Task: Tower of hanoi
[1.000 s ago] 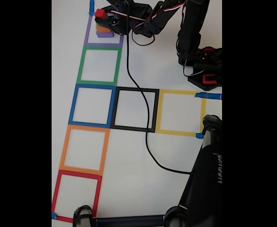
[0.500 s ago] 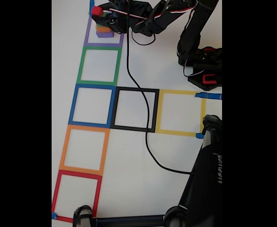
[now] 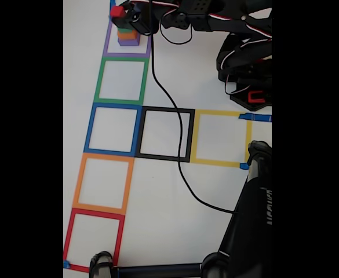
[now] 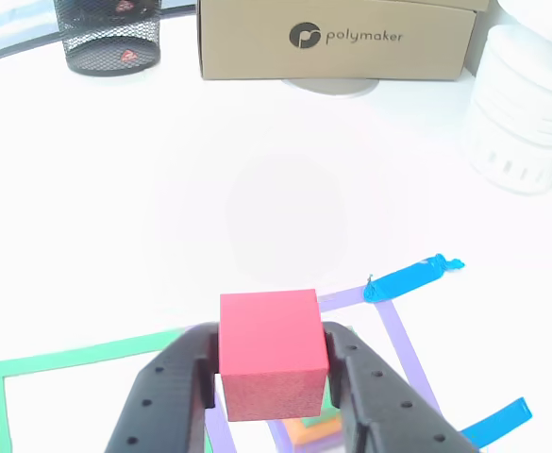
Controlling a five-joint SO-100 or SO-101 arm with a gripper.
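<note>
End effector (image 4: 268, 377) pinching red cube (image 4: 271, 354); white table (image 3: 157, 202), taped coloured squares, cardboard box (image 4: 337, 38) behind.

Hidden and cut-off parts

In the other view the red cube (image 4: 271, 351) covers most of the stack (image 4: 315, 428) below it, and the bottom edge cuts the jaws; in the fixed view the arm (image 3: 215, 14) runs off the top edge.

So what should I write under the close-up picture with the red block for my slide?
The gripper holds a red block above the purple square, with a cardboard box behind.
</note>
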